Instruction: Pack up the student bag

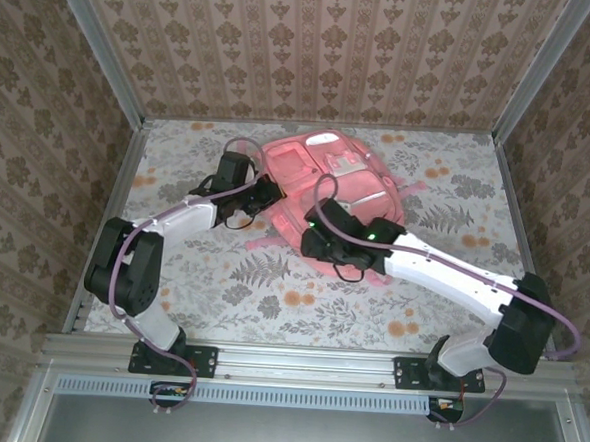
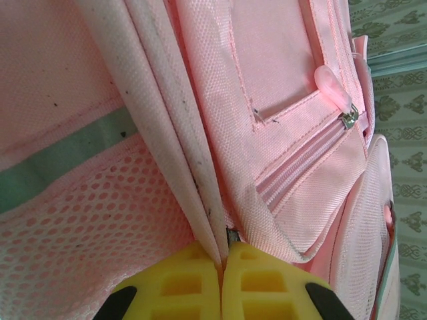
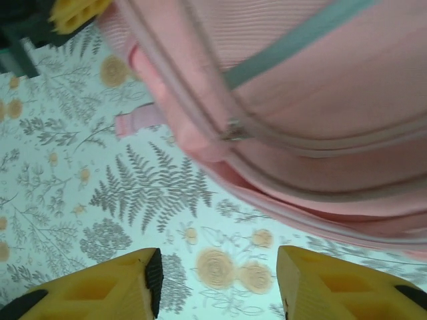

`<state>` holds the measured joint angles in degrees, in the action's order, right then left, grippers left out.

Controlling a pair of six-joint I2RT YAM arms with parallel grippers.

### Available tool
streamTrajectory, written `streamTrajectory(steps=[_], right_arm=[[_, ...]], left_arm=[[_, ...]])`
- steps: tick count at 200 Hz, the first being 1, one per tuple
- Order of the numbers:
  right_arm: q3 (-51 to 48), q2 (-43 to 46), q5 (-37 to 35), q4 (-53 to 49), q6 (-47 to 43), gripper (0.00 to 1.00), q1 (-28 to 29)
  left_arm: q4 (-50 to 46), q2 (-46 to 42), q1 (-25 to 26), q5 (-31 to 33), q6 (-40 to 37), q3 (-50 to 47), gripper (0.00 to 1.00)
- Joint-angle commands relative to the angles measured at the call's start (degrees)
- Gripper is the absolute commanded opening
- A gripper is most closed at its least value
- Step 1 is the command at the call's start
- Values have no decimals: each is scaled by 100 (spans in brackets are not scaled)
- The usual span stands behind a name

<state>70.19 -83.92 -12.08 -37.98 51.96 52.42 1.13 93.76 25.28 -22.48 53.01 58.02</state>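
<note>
Student bag: salmon-pink, mesh-pocketed, on floral tabletop; left hand pinched on its seam, right hand parted, empty.

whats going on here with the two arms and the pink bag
Two robot arms are working on the pink student bag lying on the floral table. The left tool is pinched shut on a fabric edge by the bag's zipper. The right tool is open beside the bag, above the table, gripping nothing.
</note>
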Motion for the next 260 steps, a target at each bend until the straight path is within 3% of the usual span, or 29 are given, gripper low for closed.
streamTrajectory(steps=[1,19,134,161,214,260], right_arm=[[317,-461,-609,-230,500,47,143],[536,-764,-814,-327,795,43,145],[1174,-1832,-1120,-404,1622,40,-121],[1257,-1979,-1283,-652,1805,34,-178],[1117,-1853,-1336,-790,1432,16,-185],[513,-1283,-1278,-826,297,5,-228]], left_arm=[[20,-183,47,15,142,35,0],[-25,-145,48,50,163,77,0],[24,-129,49,55,272,66,0],[-8,-139,52,84,284,65,0],[-231,-173,54,303,193,108,0],[-436,-192,-159,533,-139,104,0]])
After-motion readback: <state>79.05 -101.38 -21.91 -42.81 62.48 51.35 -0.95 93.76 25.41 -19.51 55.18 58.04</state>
